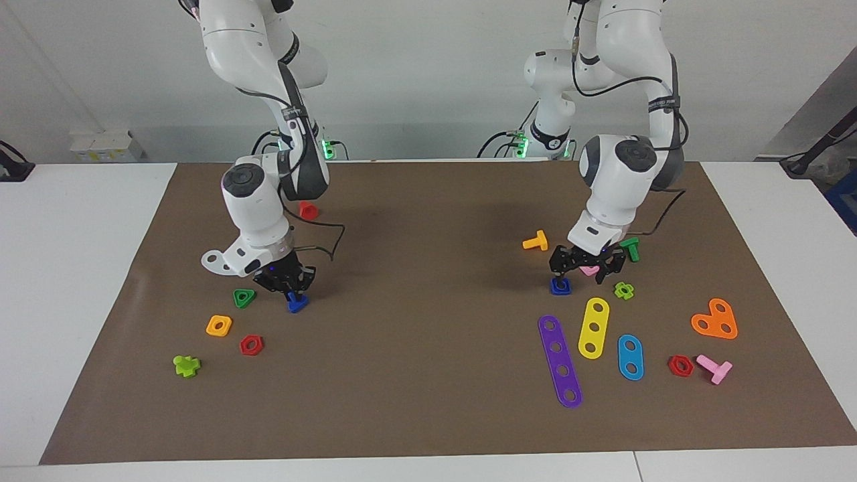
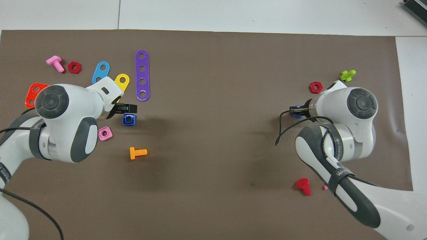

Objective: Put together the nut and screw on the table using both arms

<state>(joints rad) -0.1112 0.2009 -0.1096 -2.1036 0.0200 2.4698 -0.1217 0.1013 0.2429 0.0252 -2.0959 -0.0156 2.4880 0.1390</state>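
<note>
We can make out very little writing. On the dark grey forearm cover of the white right arm point(image 2: 337, 160), in the overhead view, two strips of small white lettering run along the band, but the letters are too small for us to read with confidence. Nothing else here carries readable text, numbers or signs.

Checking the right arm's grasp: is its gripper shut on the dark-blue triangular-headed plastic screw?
Shut on it: the right gripper has its fingers closed around the dark-blue triangular-headed plastic screw.
</note>
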